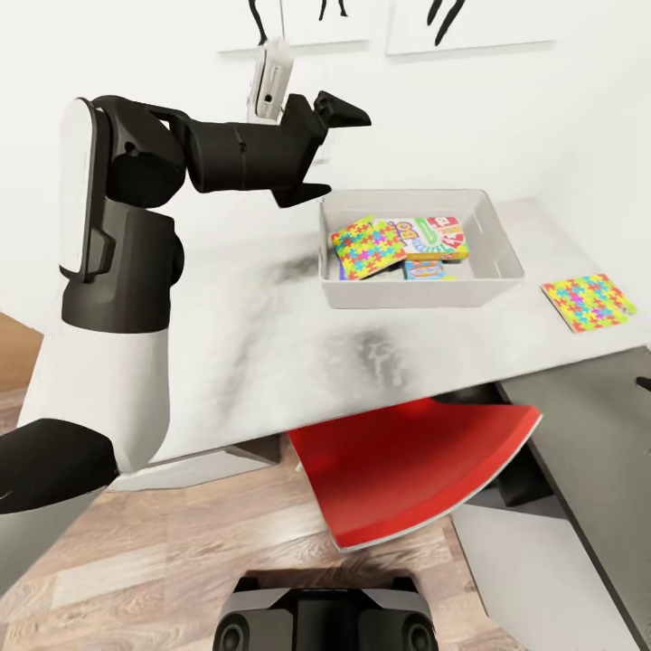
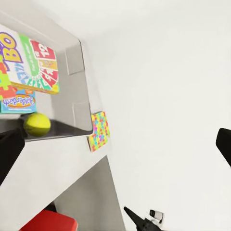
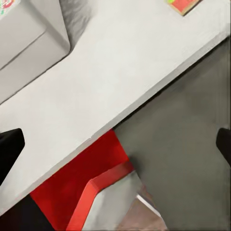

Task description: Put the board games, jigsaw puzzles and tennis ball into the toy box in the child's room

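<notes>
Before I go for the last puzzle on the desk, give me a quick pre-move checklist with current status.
1. Left gripper empty, fingers apart above the toy box rim: ok.
2. Right gripper empty, fingers apart over the table edge: ok.
3. Loose jigsaw puzzle lies flat on the table beside the box, unobstructed: ok.
4. All toys inside the box: not ok, that puzzle is outside.
5. Tennis ball in the box: ok.
6. Monopoly box inside: cannot tell.

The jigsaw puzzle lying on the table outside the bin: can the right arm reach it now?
Probably yes: the jigsaw puzzle lies flat on the table with nothing on it.
</notes>
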